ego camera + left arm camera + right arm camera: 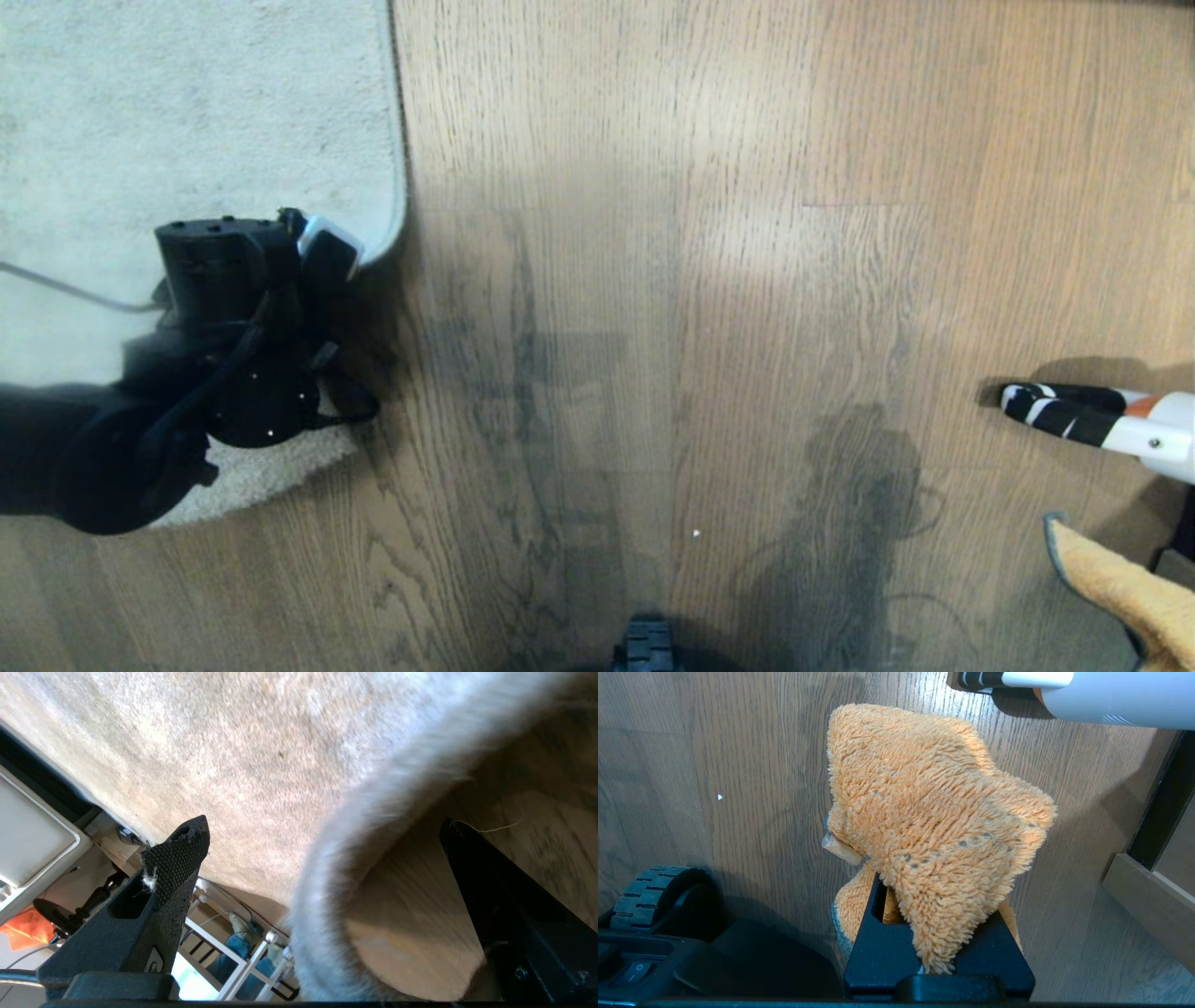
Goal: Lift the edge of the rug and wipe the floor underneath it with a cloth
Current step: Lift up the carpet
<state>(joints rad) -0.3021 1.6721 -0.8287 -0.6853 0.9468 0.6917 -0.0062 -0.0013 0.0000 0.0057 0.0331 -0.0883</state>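
A: Where is the left gripper?

B: At the corner of the pale grey rug, on the left of the head view. Its jaws are spread wide, and in the left wrist view the rug's fuzzy edge curves up between the two fingers, one finger over the pile, the other on the side of the wooden floor. Neither finger is pressing on the rug.

A: And the cloth?

B: The orange microfibre cloth is clamped in the right gripper, whose jaws are closed on it. The cloth bunches out past the fingers above the bare planks. In the head view only its corner with the dark stitched border shows, at the lower right.

A: Any containers?

B: None that I can make out. Near the cloth a white tube with a black-and-white striped tip lies on the floor, and a black ridged wheel of the base sits at the near edge.
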